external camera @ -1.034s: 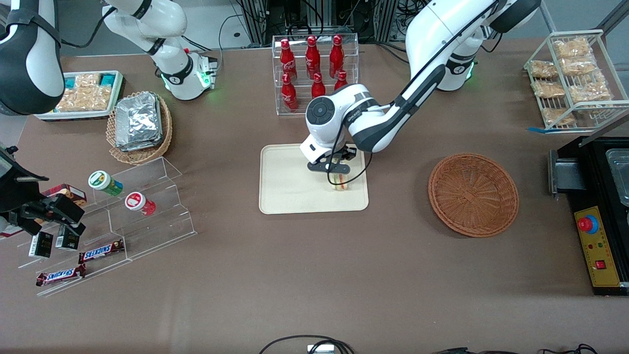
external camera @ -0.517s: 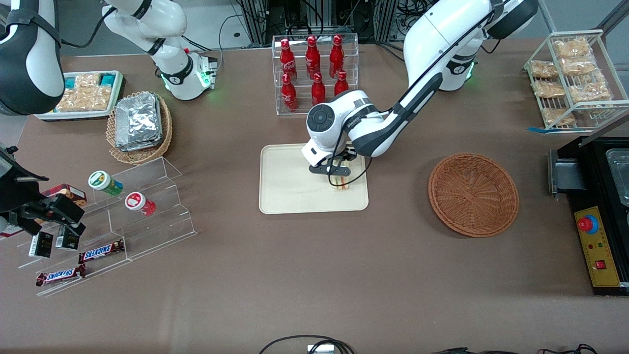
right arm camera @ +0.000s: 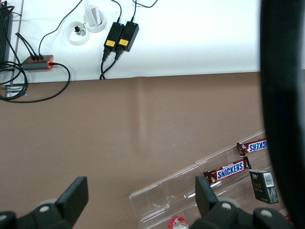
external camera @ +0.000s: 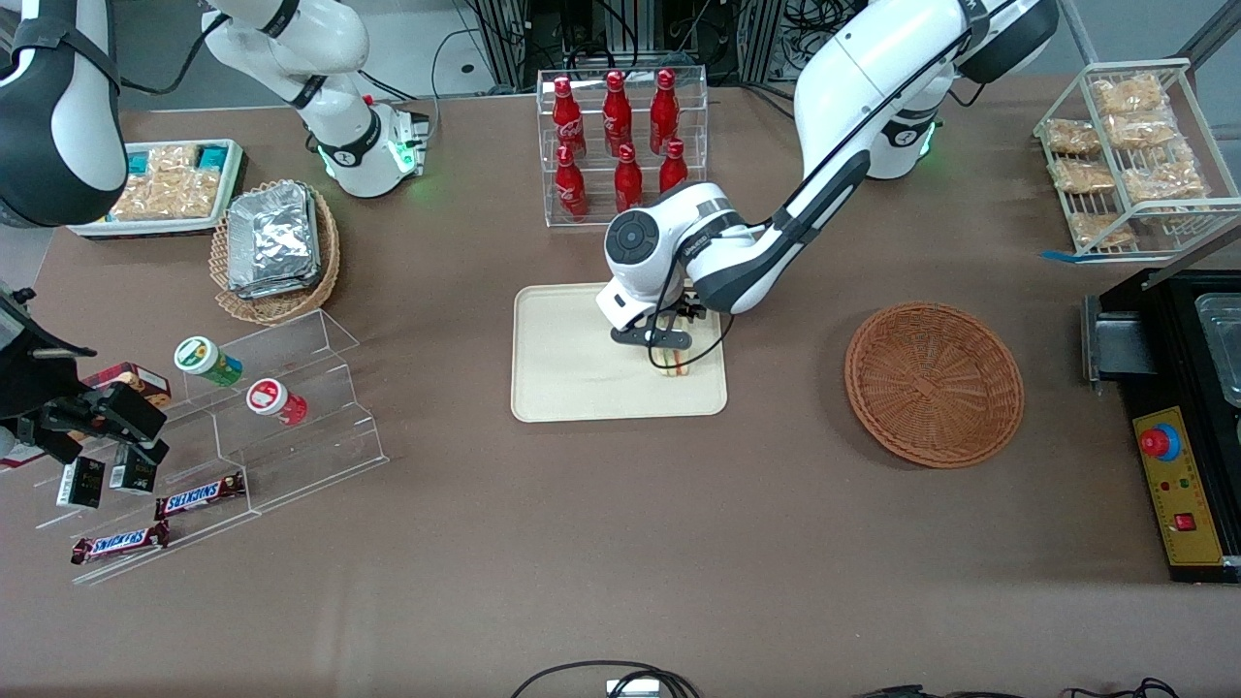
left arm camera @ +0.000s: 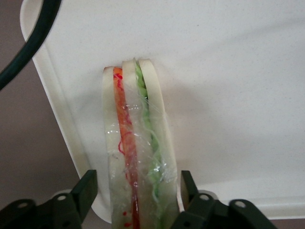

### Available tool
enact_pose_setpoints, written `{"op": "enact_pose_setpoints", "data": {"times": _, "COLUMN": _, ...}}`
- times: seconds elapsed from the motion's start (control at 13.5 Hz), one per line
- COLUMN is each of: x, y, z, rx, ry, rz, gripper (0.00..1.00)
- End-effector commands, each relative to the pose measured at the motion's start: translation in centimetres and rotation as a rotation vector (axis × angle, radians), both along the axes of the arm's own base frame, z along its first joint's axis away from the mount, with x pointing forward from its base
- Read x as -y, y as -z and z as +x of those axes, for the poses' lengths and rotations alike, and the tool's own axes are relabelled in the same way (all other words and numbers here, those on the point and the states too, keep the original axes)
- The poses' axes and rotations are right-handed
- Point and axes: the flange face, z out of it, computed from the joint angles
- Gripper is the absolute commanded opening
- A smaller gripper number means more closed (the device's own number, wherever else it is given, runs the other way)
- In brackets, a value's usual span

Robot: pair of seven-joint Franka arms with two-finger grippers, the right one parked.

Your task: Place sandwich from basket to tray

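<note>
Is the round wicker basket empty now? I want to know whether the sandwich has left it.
Yes, the basket holds nothing, and the sandwich stands on edge on the tray between the hand's fingers.

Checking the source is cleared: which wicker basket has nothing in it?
The reddish-brown basket, toward the working arm's end; the tan basket holds foil packs. The gripper hangs over the tray.

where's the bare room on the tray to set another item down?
The cream-beige rectangular tray is bare across its half toward the parked arm's end. The crowded spot is its working-arm edge: the clear-wrapped wedge sandwich stands there on edge, with the tool open, its fingers straddling the sandwich. The reddish-brown wicker basket is bare too.
</note>
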Motion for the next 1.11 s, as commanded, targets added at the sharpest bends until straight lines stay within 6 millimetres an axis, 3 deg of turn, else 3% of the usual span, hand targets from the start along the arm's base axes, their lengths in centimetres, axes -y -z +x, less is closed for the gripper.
{"op": "enact_pose_setpoints", "data": {"times": 0.0, "x": -0.1, "y": -1.1, "z": 1.7, "rx": 0.037, "ry": -0.039, "rz": 0.007, "gripper": 0.90}}
{"op": "enact_pose_setpoints", "data": {"times": 0.15, "x": -2.1, "y": -2.1, "z": 5.1, "rx": 0.070, "ry": -0.135, "rz": 0.033, "gripper": 0.99}}
{"op": "enact_pose_setpoints", "data": {"times": 0.22, "x": -3.3, "y": -3.1, "z": 7.0, "rx": 0.081, "ry": -0.171, "rz": 0.049, "gripper": 0.99}}
{"op": "enact_pose_setpoints", "data": {"times": 0.52, "x": -7.8, "y": -9.2, "z": 14.1, "rx": 0.115, "ry": -0.318, "rz": 0.064, "gripper": 0.99}}
{"op": "enact_pose_setpoints", "data": {"times": 0.81, "x": -15.2, "y": -13.6, "z": 18.7, "rx": 0.155, "ry": -0.442, "rz": 0.098, "gripper": 0.99}}
{"op": "enact_pose_setpoints", "data": {"times": 0.96, "x": -21.4, "y": -16.5, "z": 21.4, "rx": 0.189, "ry": -0.533, "rz": 0.094, "gripper": 1.00}}
{"op": "enact_pose_setpoints", "data": {"times": 1.03, "x": -22.9, "y": -17.7, "z": 21.6, "rx": 0.196, "ry": -0.553, "rz": 0.108, "gripper": 1.00}}
